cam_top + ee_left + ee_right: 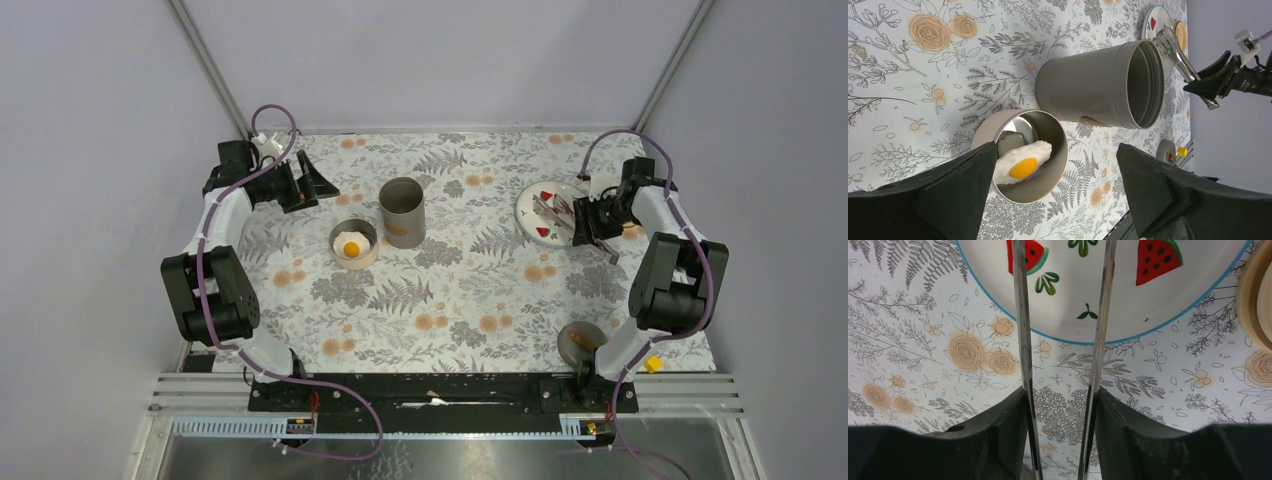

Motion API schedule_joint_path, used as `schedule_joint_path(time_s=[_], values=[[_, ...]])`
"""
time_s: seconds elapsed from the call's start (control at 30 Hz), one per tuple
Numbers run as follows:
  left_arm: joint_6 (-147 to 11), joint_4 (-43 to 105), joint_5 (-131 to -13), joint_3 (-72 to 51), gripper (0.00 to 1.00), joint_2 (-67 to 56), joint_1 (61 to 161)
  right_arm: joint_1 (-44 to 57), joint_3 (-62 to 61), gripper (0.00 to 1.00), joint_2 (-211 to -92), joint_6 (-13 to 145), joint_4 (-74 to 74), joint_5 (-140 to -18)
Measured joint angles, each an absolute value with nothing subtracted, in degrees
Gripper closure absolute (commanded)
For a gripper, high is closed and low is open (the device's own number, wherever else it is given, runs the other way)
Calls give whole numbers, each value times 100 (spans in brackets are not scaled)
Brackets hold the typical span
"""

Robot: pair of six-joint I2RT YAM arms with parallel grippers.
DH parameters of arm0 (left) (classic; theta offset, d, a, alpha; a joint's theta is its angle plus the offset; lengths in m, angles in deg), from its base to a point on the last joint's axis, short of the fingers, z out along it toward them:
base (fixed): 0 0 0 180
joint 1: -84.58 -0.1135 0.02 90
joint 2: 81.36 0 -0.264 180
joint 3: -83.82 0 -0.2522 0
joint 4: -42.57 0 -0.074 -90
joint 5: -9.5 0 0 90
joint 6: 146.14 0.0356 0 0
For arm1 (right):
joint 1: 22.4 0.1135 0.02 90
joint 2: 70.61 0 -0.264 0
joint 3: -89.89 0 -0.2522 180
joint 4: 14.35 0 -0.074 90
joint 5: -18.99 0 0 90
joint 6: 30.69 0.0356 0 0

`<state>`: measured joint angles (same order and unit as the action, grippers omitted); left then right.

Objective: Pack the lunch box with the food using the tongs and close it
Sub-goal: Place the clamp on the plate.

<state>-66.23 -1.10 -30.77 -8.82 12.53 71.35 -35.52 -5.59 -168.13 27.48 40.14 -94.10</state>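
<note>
1. the left pincer (314, 187) hung with its fingers spread wide and nothing between them, at about 10 o'clock on the counter (470, 290), close to the far left corner.
2. the right pincer (1060, 395) was clamped on the tongs (1020, 340). each slim arm lay against the inner face of a finger, with a clear gap between the two arms.
3. the tongs reached out over the white plate (1148, 305), crossing its blue rim. in the top view the plate sat at about 2 o'clock, near the right edge of the counter.
4. the fried egg (1023, 160) lay inside the small round tin (1048, 175), leaning on its inner wall, just left of centre.
5. the tall grey canister (402, 215) stood upright and open-mouthed just beside that tin, at the tin's 2 o'clock. whether they touched could not be told.
6. a broad bare stretch of counter lay between the canister and the plate.
7. the round grey lid (578, 340) rested at about 5 o'clock, close to the near edge, beside the right arm's base.
</note>
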Motion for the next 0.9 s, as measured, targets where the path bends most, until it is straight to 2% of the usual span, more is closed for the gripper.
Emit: schedule_joint_path(time_s=[0.2, 0.27, 0.33, 0.9], values=[[-6623, -110, -3077, -882, 1, 1253, 7135, -3552, -543, 39, -17075, 2678, 3970, -9366], [-6623, -110, -3077, -882, 1, 1253, 7135, -3552, -543, 30, -17086, 2656, 3975, -9338], [-6623, -110, -3077, -882, 1, 1253, 7135, -3552, -524, 28, -17086, 2619, 3994, -9329], [-6623, -110, -3077, -882, 1, 1251, 7135, -3552, 123, 26, -17119, 2387, 4427, -9321]])
